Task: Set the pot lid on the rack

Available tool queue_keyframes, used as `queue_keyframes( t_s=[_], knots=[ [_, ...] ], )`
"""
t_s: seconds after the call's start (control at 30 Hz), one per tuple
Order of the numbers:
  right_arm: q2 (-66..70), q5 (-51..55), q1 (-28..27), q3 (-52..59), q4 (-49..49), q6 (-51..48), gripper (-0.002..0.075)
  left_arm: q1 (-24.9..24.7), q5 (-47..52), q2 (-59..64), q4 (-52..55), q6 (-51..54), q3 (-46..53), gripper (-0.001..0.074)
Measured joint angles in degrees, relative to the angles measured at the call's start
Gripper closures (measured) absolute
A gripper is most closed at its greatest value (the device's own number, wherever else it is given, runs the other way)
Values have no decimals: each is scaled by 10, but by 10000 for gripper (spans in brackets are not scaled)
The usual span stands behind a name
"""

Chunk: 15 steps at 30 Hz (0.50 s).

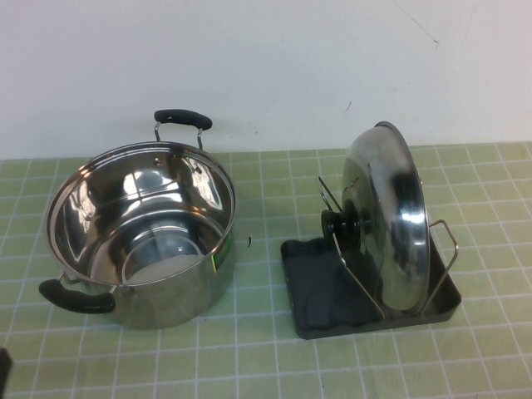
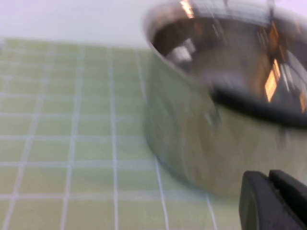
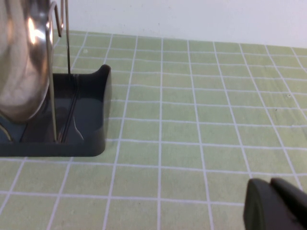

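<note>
The pot lid (image 1: 391,218) stands on edge in the rack (image 1: 309,293), its rim down in the dark tray between the upright wire loops (image 1: 359,274), its black knob (image 1: 343,222) facing the open pot (image 1: 140,233); judged from this, the task looks done. Only a dark bit of the left arm reaches into the high view, at the lower left corner. The left gripper (image 2: 274,200) shows as dark fingers at the corner of its wrist view, drawn together with the thinnest seam between them and holding nothing, low over the green tiled table (image 1: 266,366), with the pot's steel wall (image 2: 201,134) close ahead of it. The right gripper (image 3: 276,203) sits likewise low and empty, fingers together, with the rack's end wall (image 3: 98,112) ahead and off to one side, bare tiles between them.

The risks from here are mostly of disturbance. The lid leans on thin wire and appears heavy for so small a tray; a brush from the right gripper against the tray corner or a loop could rock it, and the polished dome might then roll out or tip the rack towards the pot. The left gripper, so near the pot, could nudge it into the rack's near side; a clear retreat away from both looks the safer course.
</note>
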Motion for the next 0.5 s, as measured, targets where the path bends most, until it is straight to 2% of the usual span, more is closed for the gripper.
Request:
queue_keyframes(
  t_s=[0.07, 0.17, 0.4, 0.5],
  knots=[
    [0, 0, 0, 0, 0, 0, 716, 0, 28, -35, -63, 27, 0, 735],
    [0, 0, 0, 0, 0, 0, 716, 0, 66, -84, -188, 129, 3, 735],
    [0, 0, 0, 0, 0, 0, 716, 0, 227, -175, -636, 571, 9, 735],
    [0, 1, 0, 0, 0, 0, 716, 0, 259, -179, -746, 706, 9, 735]
  ],
)
